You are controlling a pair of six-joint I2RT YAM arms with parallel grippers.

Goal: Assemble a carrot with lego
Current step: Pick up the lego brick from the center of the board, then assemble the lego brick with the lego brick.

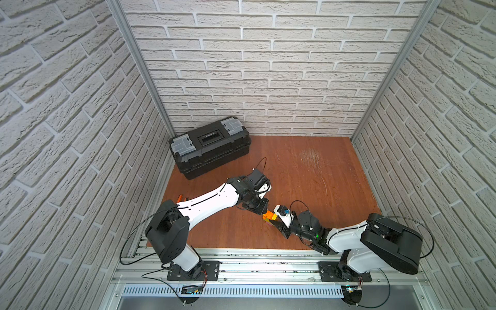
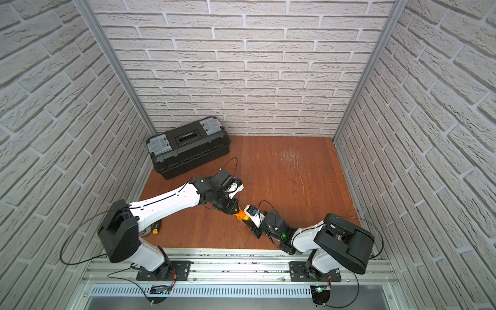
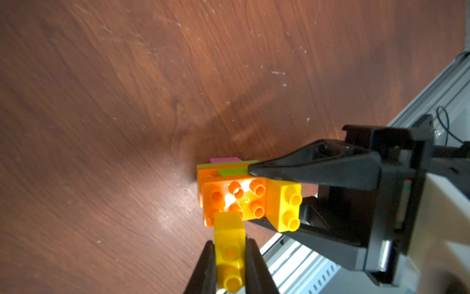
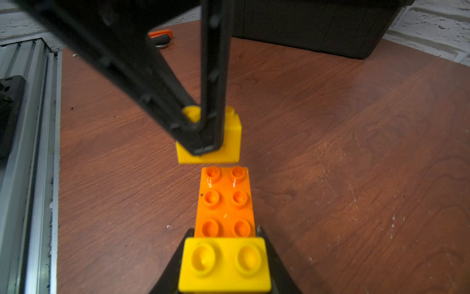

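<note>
My right gripper is shut on the carrot, a stack with a long orange brick on top, lime-green and pink layers under it, and one yellow brick seated at the gripper end. My left gripper is shut on a second yellow lego brick and holds it at the free end of the orange brick. The two do not touch yet. Both top views show the two grippers meeting at the stack, low over the table near its front middle.
A black toolbox stands at the back left of the wooden table. Orange-handled pliers lie at the left under my left arm. Brick walls close in three sides, and an aluminium rail runs along the front.
</note>
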